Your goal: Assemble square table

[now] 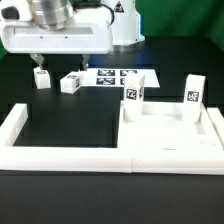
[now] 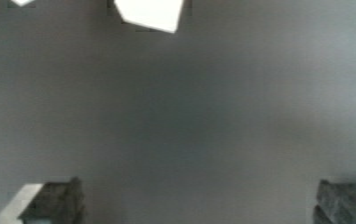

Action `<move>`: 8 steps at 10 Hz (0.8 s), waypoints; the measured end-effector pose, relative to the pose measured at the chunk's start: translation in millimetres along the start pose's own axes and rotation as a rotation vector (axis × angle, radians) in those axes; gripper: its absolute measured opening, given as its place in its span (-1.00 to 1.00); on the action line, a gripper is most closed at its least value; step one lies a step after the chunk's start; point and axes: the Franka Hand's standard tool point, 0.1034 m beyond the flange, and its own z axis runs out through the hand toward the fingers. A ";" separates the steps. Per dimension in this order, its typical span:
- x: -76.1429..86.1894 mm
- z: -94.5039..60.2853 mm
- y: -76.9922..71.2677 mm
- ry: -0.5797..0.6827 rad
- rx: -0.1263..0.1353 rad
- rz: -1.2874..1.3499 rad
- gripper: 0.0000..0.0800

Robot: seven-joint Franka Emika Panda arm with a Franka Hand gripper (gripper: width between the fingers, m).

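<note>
Bright even light, whites nearly glaring against black, exterior view coarse, wrist view dim, grey, blurred

Four leg blocks [image 1: 42, 78], one square tabletop [image 1: 165, 135], one marker board [image 1: 112, 76], and apparently one border wall [image 1: 18, 125].

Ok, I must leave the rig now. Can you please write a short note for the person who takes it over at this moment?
Gripper: fingers open, holding nothing.
Things: the square slab lies flat on the exterior view's right, beside the border wall. The first standing leg and the second standing leg are upright at its far edge. The near leg block sits just below the gripper. The tipped leg block lies between it and the marker board.
Done: two legs are at the slab; I cannot tell whether they are fixed.
Left: the two loose blocks.
</note>
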 end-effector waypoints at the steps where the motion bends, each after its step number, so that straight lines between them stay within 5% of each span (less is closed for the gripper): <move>1: 9.1 -0.1 1.1 0.037 -0.012 0.011 0.62; 4: 0.4 7.4 0.6 -0.008 -0.004 0.009 0.62; 5: -18.6 21.7 5.4 -0.163 0.029 0.042 0.62; 8: -25.6 52.4 8.1 -0.415 0.075 0.070 0.62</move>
